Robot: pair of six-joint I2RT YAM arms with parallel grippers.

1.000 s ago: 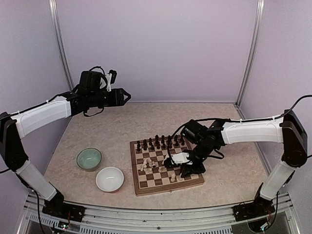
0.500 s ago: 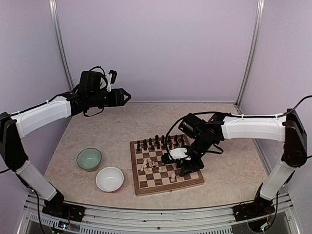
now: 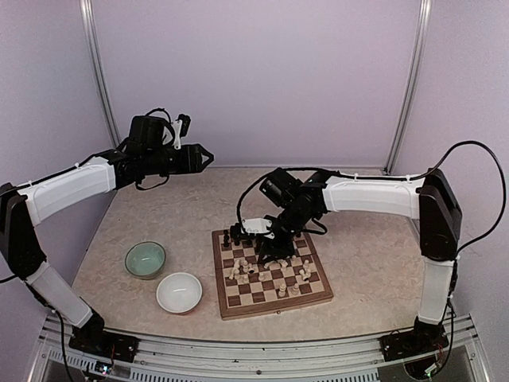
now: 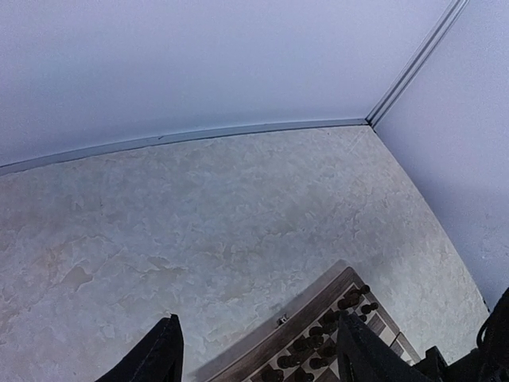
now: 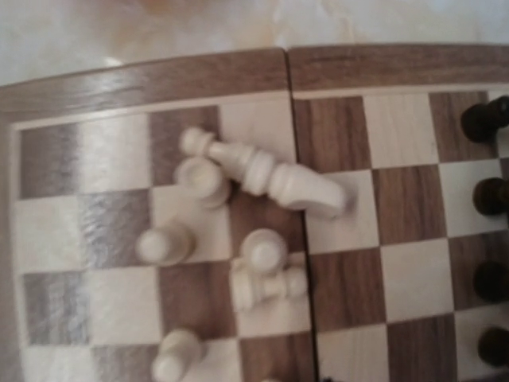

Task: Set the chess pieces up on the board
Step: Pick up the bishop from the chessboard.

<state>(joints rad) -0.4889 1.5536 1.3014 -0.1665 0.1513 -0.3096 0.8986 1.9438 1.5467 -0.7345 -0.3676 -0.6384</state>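
Note:
The board [image 3: 274, 306] lies in the middle of the table. Dark chess pieces [image 3: 231, 237] stand along its far side. Cream chess pieces [image 3: 242, 270] are scattered over its near half. My right gripper [image 3: 269, 248] hovers over the board's middle; its fingers do not show in the right wrist view. That view looks down on the board [image 5: 159, 79], a cream piece lying on its side [image 5: 266, 173], a smaller fallen one [image 5: 266, 286], upright cream pawns [image 5: 165, 243] and dark pieces [image 5: 487, 195]. My left gripper [image 3: 208, 157] [image 4: 258, 358] hangs high at the back left, open and empty.
A green bowl [image 3: 145, 259] and a white bowl [image 3: 179, 291] stand left of the board. In the left wrist view the board's far corner [image 4: 270, 346] with dark pieces [image 4: 318, 338] shows below the fingers [image 4: 165, 354]. Purple walls close in the back and sides.
My right arm has swung from the board's near right corner up and over to its middle. Cream pieces now show where it was. The left arm has not moved.

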